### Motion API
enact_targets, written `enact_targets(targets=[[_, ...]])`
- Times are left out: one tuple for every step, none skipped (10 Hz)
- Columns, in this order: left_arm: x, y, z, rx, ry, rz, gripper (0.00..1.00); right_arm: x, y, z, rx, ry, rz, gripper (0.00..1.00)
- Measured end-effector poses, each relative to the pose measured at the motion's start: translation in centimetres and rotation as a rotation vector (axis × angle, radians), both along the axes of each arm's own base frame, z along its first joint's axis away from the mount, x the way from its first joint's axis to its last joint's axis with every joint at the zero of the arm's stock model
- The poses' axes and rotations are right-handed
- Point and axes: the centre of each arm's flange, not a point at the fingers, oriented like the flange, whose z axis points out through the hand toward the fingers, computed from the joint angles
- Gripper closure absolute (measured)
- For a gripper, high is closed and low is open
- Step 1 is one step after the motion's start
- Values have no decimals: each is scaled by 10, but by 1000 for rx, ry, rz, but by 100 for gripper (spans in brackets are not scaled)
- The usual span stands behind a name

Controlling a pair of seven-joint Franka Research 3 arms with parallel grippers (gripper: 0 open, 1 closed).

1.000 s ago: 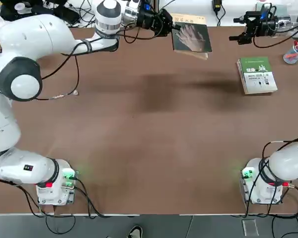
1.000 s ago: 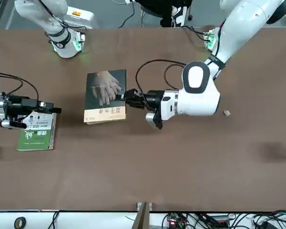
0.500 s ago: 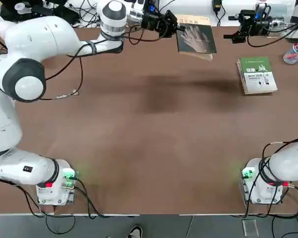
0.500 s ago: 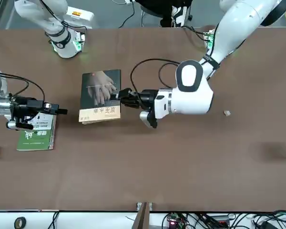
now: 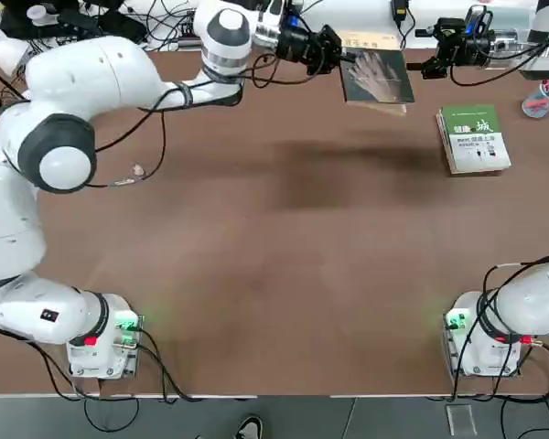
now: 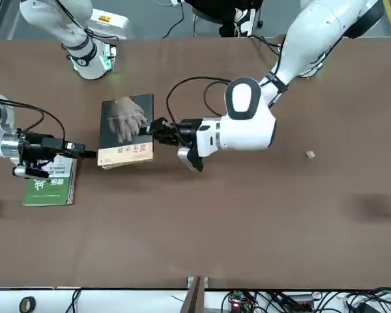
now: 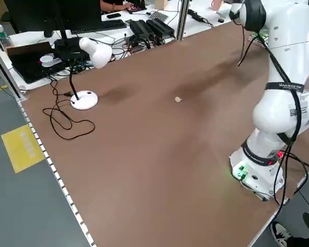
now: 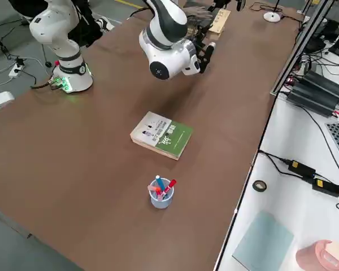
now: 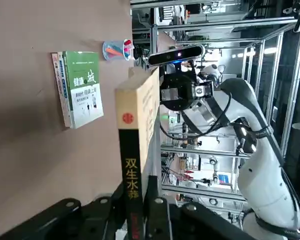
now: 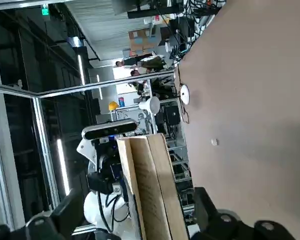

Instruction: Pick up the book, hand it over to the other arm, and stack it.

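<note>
The dark grey-green book, with a pale hand on its cover and a tan band, hangs above the table's far edge. My left gripper is shut on its spine side; the left wrist view shows the spine clamped between the fingers. My right gripper is open, level with the book, its tips just off the opposite edge. In the right wrist view the page edge lines up with the gap between the open fingers. The green-and-white book lies flat below the right gripper.
A cup of pens stands near the table's far right corner. A small pale scrap lies on the left half. A white desk lamp stands on the table's left side.
My left arm has carried the book steadily to the right in the top view, toward the right gripper. The right gripper has edged closer to the book's free edge.
</note>
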Motion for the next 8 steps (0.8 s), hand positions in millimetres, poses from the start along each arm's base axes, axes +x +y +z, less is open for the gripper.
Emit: enact_targets(targets=[[-2, -3, -1, 1, -1, 3, 83, 0, -1, -1, -1, -1, -1, 3], [-3, -6, -2, 2, -2, 4, 83, -1, -1, -2, -2, -4, -2, 3], [-4, -7, -2, 2, -2, 4, 83, -1, -1, -4, -2, -9, -1, 3], [-4, -7, -2, 2, -2, 4, 83, -2, 0, -5, -5, -11, 2, 3], [-3, -7, -2, 2, -3, 5, 83, -2, 1, -6, -10, -11, 5, 3], [-3, -7, -1, 1, -4, 6, 83, -3, 1, -8, -17, -12, 9, 3], [-3, -7, -1, 0, -5, 6, 83, -3, 1, -9, -20, -15, 12, 3], [-3, -7, 0, 0, -5, 5, 83, -4, 2, -11, -21, -15, 13, 2]])
